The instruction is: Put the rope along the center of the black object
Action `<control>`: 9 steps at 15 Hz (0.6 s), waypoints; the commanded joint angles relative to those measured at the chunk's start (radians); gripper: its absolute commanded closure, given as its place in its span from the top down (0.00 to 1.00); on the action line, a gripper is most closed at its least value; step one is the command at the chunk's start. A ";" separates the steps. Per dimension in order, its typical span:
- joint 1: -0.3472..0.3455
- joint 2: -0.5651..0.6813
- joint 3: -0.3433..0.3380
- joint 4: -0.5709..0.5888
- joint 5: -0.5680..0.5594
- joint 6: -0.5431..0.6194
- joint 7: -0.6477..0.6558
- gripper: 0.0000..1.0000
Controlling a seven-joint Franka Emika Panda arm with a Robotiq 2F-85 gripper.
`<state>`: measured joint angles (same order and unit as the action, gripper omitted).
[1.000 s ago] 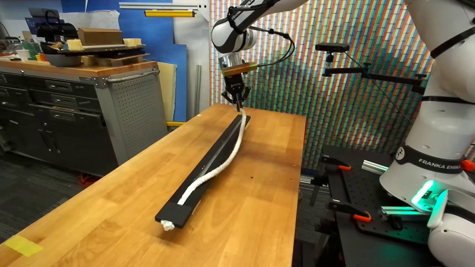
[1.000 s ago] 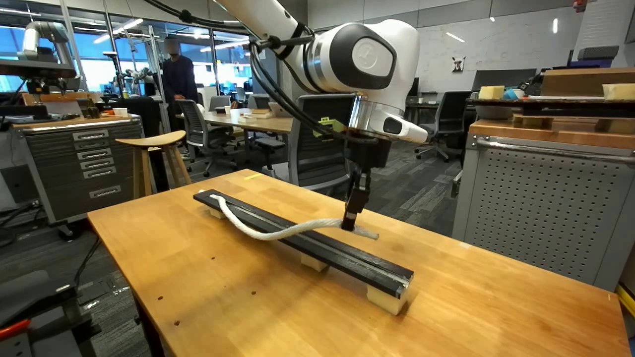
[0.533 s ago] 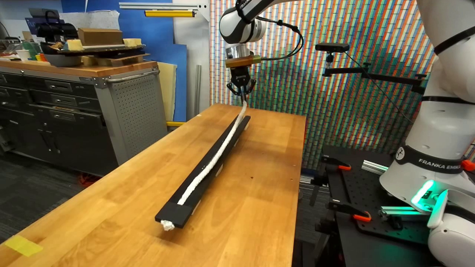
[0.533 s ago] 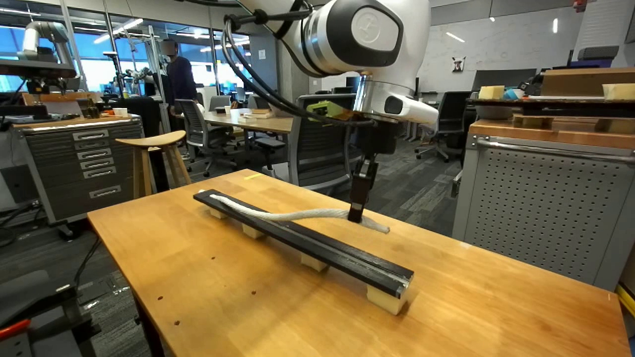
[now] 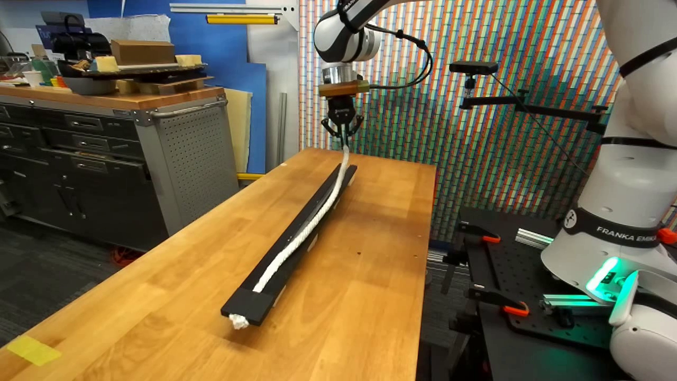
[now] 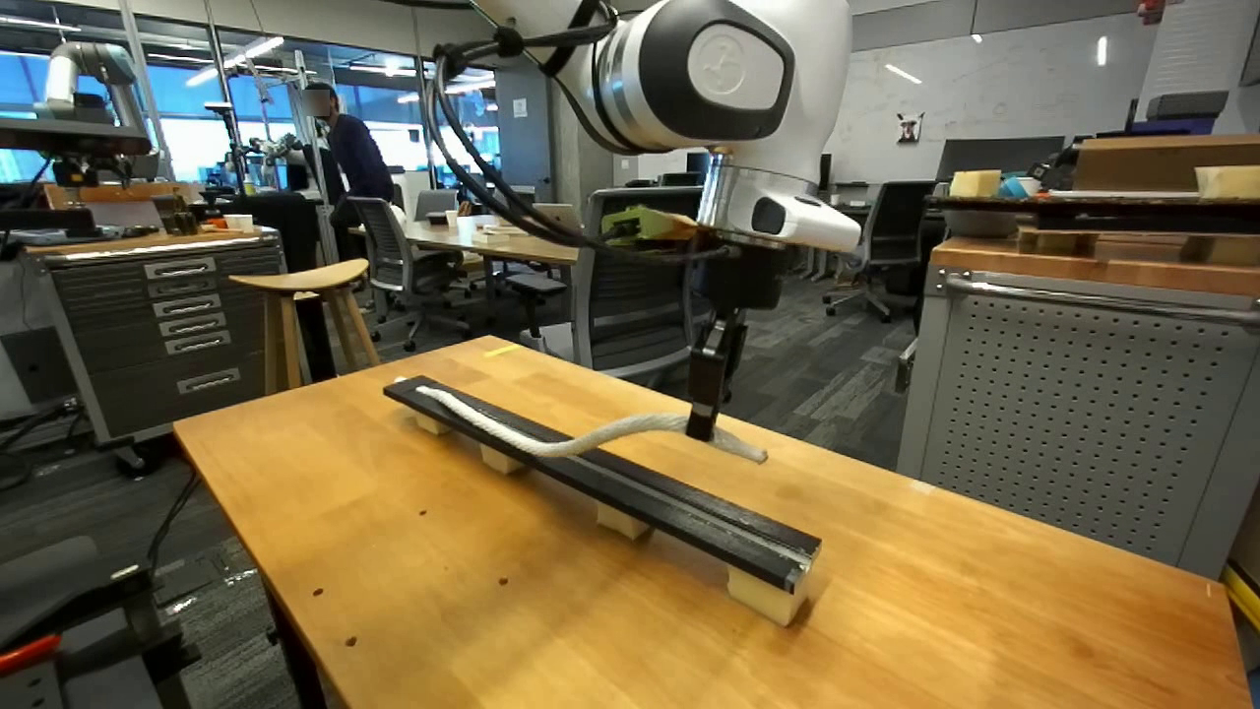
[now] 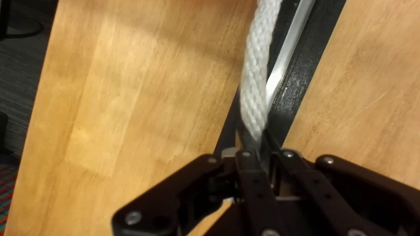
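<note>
The black bar (image 5: 293,228) lies lengthwise on the table with a shiny groove along its middle; it shows also in an exterior view (image 6: 650,502) and the wrist view (image 7: 302,68). The white rope (image 5: 317,216) comes out from the bar's end plate, with a frayed tip poking out beyond. It runs along the bar, sags near its edge, then rises to my gripper (image 5: 345,142). In an exterior view my gripper (image 6: 701,430) is shut on the rope (image 6: 551,445) above the bar, with a short free end past the fingers. In the wrist view the rope (image 7: 257,62) enters between the fingertips (image 7: 255,137).
The wooden table (image 5: 370,296) has a yellow tape strip (image 5: 33,350) at a corner. Pale blocks (image 6: 763,594) hold the bar up. A tool cabinet (image 5: 195,164) stands beside the table. A camera on a bracket (image 5: 473,67) stands near the arm's base.
My gripper has risen with the rope, then dipped back slightly. The rope, earlier bowed well off the bar's side, was pulled straighter over it, and now sags a little toward that side again.
</note>
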<state>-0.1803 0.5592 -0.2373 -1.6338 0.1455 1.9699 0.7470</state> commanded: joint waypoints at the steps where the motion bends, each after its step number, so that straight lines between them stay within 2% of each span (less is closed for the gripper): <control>1: -0.006 0.020 0.015 0.010 0.049 0.056 0.018 0.03; 9: 0.018 0.053 -0.032 0.000 0.006 0.172 0.160 0.03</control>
<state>-0.1798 0.6054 -0.2431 -1.6329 0.1750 2.1098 0.8363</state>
